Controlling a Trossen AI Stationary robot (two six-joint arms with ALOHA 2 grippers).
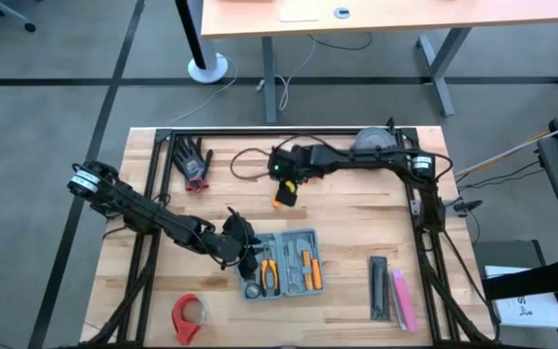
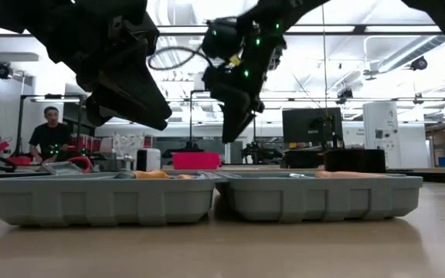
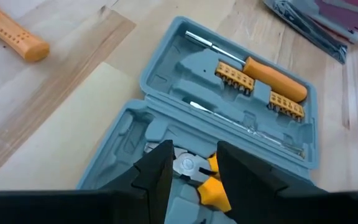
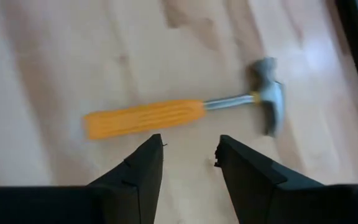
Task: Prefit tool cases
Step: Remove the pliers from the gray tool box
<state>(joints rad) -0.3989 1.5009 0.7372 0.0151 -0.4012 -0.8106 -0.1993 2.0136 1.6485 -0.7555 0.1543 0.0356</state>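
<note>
Tool case lies open flat on table, front-centre, both halves up; screwdrivers and bit strips seated in one half, orange-handled pliers in the other. L gripper hovers right over the pliers half, fingers part-apart w/ nothing between them. R gripper is up at mid-table, well apart from case, fingers apart and empty, directly above the hammer, which lies loose on the wood, orange grip toward the fingers, steel head away. Likely step: get hammer into its slot. Risks, as I judge them: (1) handle lies crosswise to the finger gap – if R closes w/o squaring up, it pinches one end and hammer pivots or skids off. (2) Head-heavy tool; a grip far down the handle prob sags in carry, head clips case rim and shoves the whole case. (3) L arm sits over the case – R coming in w/ hammer could foul it, arms cross close here. (4) Case unclamped, light plastic; any nudge shifts slots, seated tools may hop out. Roll of red tape, gloves, black and pink bars clear of the path.
</note>
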